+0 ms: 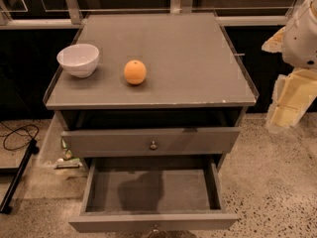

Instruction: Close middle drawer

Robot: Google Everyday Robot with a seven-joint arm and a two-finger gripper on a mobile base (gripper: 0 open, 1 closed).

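The grey cabinet shows two drawers pulled out. The upper one, with a round knob, is out a little. Below it the middle drawer is pulled far out, with its empty grey inside facing up and its knob at the picture's lower edge. No lower drawer is in view. My gripper, pale yellow and white, hangs at the far right edge, beside the cabinet's right front corner, well above and to the right of the open drawer. It touches nothing.
A white bowl and an orange sit on the cabinet top at the left. Black cables and a black stand lie on the floor to the left. Speckled floor spreads to the right of the drawers.
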